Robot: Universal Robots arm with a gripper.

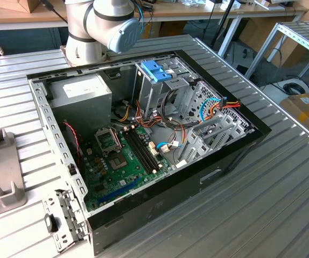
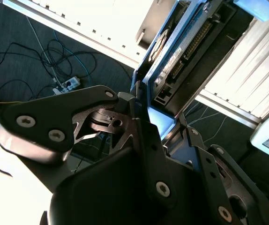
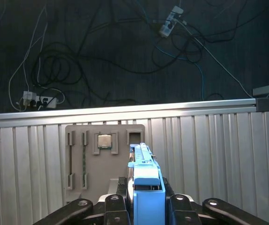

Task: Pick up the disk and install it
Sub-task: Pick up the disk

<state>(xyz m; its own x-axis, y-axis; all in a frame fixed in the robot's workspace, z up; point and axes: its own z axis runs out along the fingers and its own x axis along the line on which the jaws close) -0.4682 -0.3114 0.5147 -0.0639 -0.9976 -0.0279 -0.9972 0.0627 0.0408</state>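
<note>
Going by the exterior view, I take the fixture tray (image 1: 4, 183) as my marker. The open computer case (image 1: 240, 145) lies just beside it, toward the exterior view's right. The drive cage (image 1: 168, 91) stands in the part of the case far from the tray, with a blue caddy handle (image 1: 155, 71) on it.

In the first wrist view the gripper (image 3: 145, 199) is clamped narrow on the disk (image 3: 141, 154), pinching its light blue bracket (image 3: 146, 177). The disk hangs over the tray, its far end pointing at an empty slot (image 3: 134, 137). It looks lifted clear of the tray, though I cannot be sure.

In the second wrist view the disk (image 2: 183, 49) shows edge-on in that same grip.

I judge the pick done and the carry in hand. Seating the disk will call for squaring the bracket with the cage's opening, well apart from the tray.
</note>
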